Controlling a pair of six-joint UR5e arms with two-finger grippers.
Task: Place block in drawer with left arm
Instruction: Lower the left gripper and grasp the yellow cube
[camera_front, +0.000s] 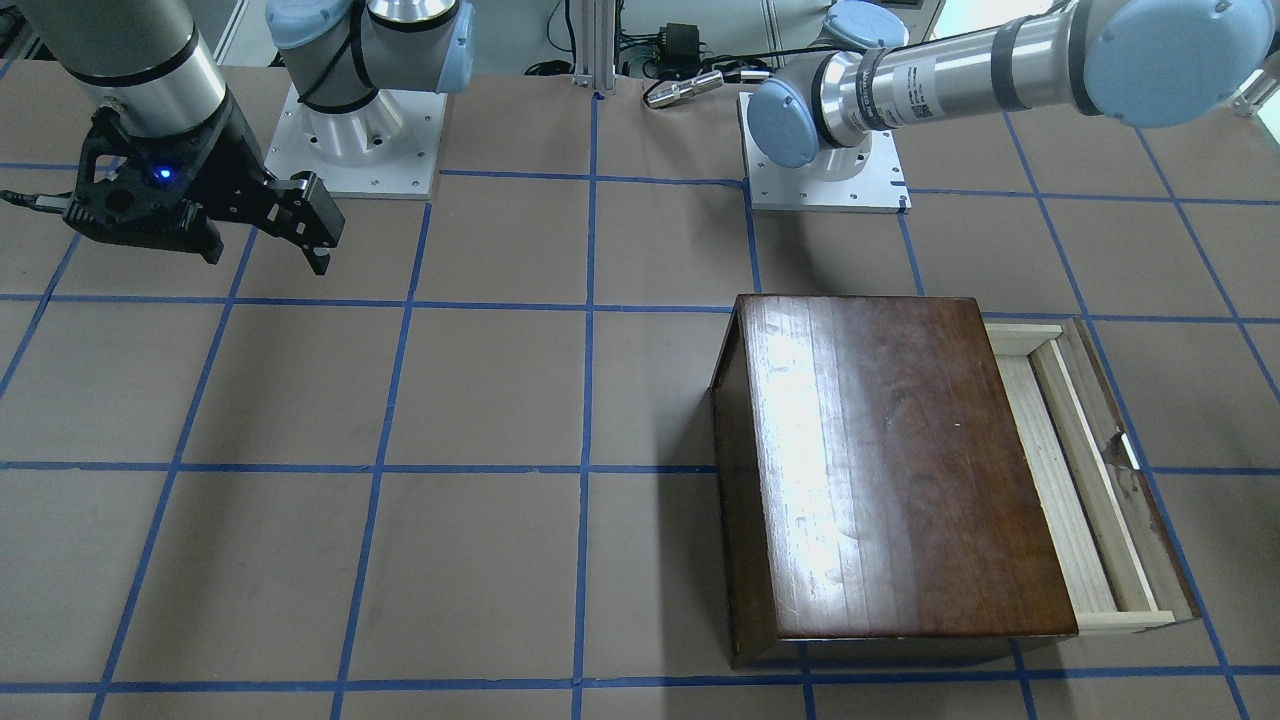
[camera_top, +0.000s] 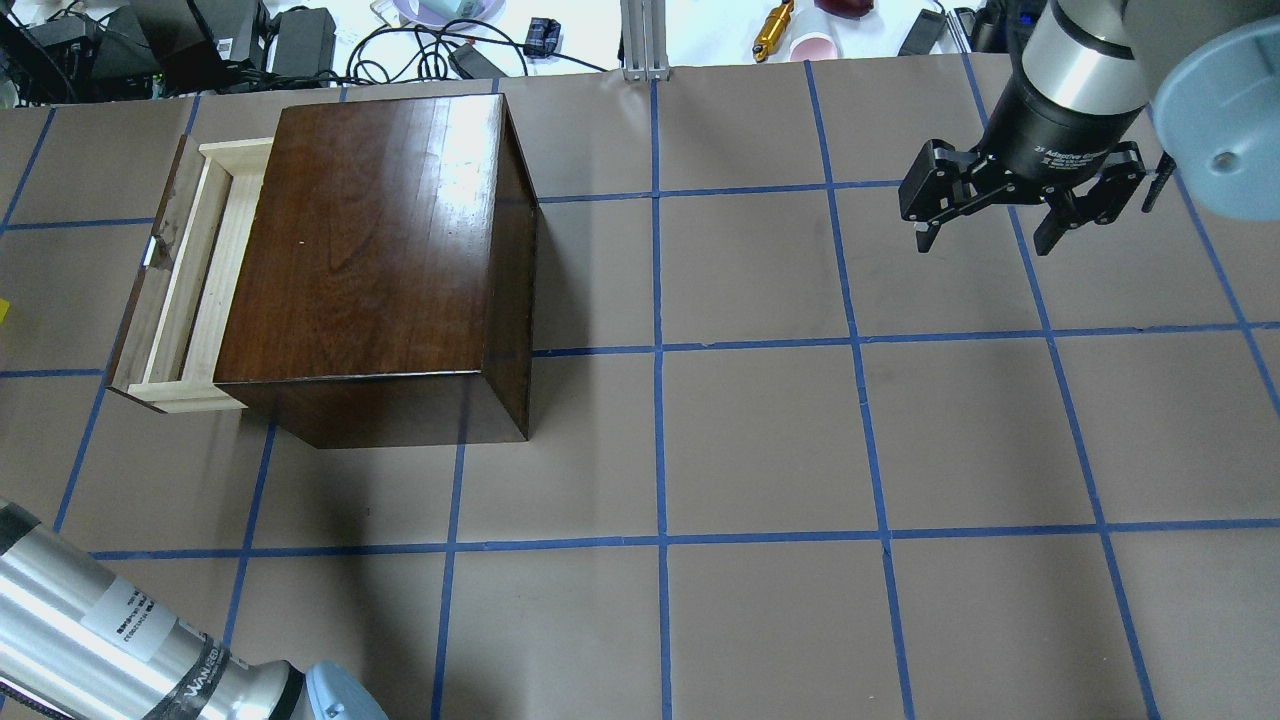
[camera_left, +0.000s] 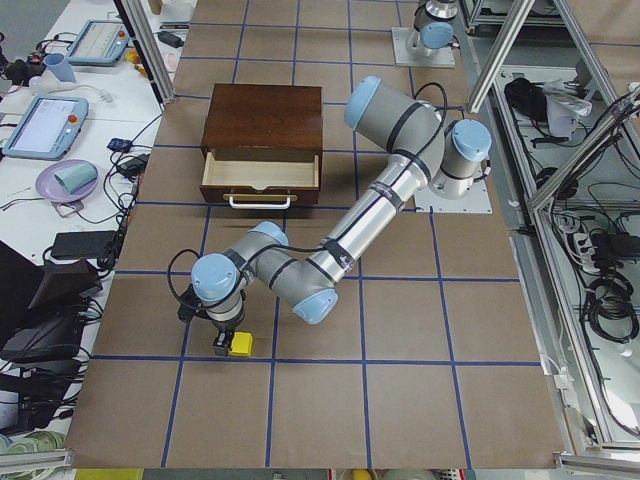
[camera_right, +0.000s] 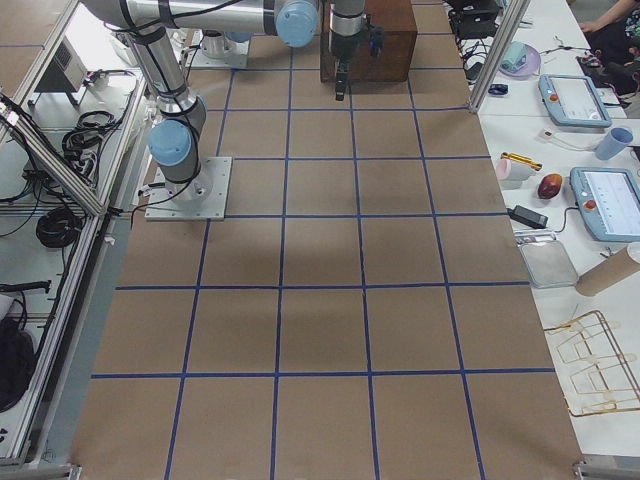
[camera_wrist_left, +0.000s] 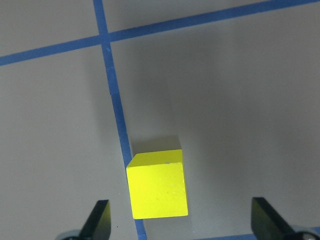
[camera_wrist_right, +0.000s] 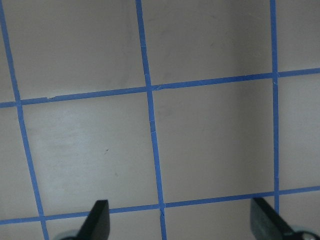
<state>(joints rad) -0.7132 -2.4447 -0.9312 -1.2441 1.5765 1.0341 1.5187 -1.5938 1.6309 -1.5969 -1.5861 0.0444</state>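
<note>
The left tool (camera_wrist_left: 180, 215) hangs wide open over the block (camera_wrist_left: 157, 184), which lies on the tabletop (camera_wrist_left: 240, 100) on a blue tape line (camera_wrist_left: 112, 100), well apart from the drawer (camera_left: 262, 170) at its 12 o'clock in the left-end view. The block sits off-centre, toward the 9 o'clock finger (camera_wrist_left: 99, 220), and slightly skewed; closing now would likely shove or twist it into a corner grip that slips in transit. The drawer gap looks narrow, so a careless release may strike the cabinet (camera_left: 265, 115). The right tool (camera_top: 985, 235), also open, hangs far off
</note>
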